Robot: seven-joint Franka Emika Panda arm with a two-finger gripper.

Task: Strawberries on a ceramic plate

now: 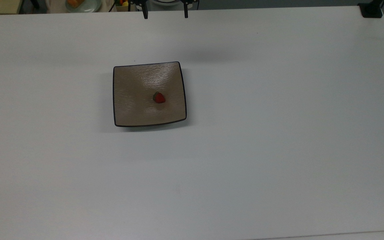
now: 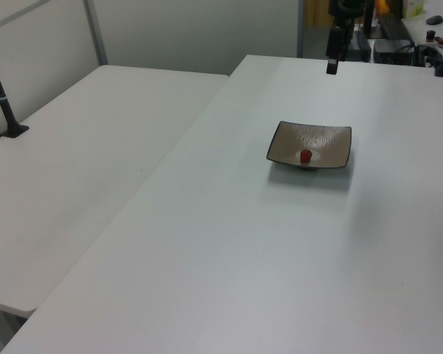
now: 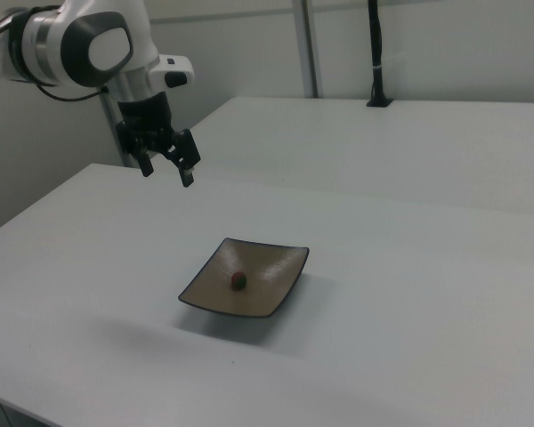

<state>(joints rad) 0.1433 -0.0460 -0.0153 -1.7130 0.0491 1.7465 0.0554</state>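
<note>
Nearest the lens in the right view, bare white table [image 3: 409, 356] is filling the lower part of the frame, nothing lying on it there. Mid-frame, slightly left of centre, the ceramic plate [image 3: 267, 294] is sitting flat on the tabletop w/ its corners curling up; that dished shape is prob. why the strawberry [image 3: 238, 281] is resting near the low middle instead of rolling to an edge. In the top view the strawberry [image 1: 159, 97] is lying a bit right of the ceramic plate's [image 1: 128, 100] centre, green cap pointing to the top view's left, touching the glaze, nothing holding it.

Further back, upper left of the right view, the gripper [image 3: 167, 171] is hanging high over the table's far side, fingers spread wide, holding nothing, well apart from the plate. In the top view its two fingertips are poking in at the top edge, gripper [image 1: 165, 15] clearly parted. Judging by this, the placing looks done & the arm is standing clear so as not to knock the fruit.

Beyond the table's far edge, top left of the top view, a round pale dish [image 1: 92, 6] w/ orange food is sitting off the work area; not part of this job.
</note>
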